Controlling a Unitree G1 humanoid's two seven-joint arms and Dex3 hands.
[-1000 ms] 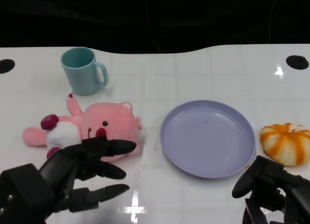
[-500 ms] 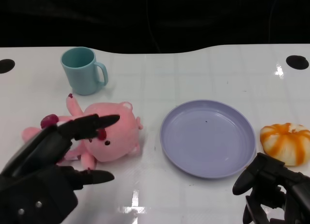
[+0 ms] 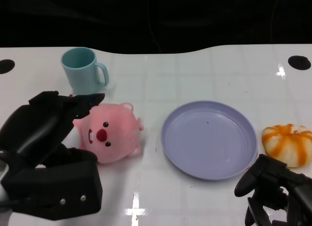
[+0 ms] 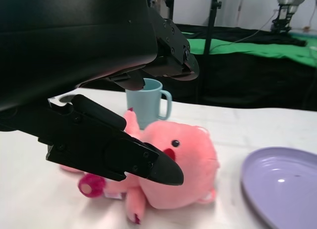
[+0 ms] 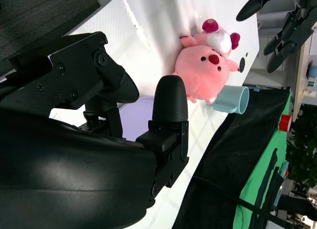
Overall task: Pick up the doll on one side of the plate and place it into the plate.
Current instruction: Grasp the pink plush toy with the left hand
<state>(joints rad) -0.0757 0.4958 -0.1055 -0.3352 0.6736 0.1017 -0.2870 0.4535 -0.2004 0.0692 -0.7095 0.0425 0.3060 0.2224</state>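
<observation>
Our left hand (image 3: 46,138) has swung over the pink plush doll (image 3: 109,135), fingers spread, not yet gripping. The doll still lies on its side, left of the round lilac plate (image 3: 209,138), so closing comes next.

Robot lab or studio: black backdrop (image 4: 257,75), green floor covering (image 4: 277,46), light stands (image 4: 212,16).

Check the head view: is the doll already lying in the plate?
No, the pink doll lies on the white table beside the purple plate, which holds nothing.
</observation>
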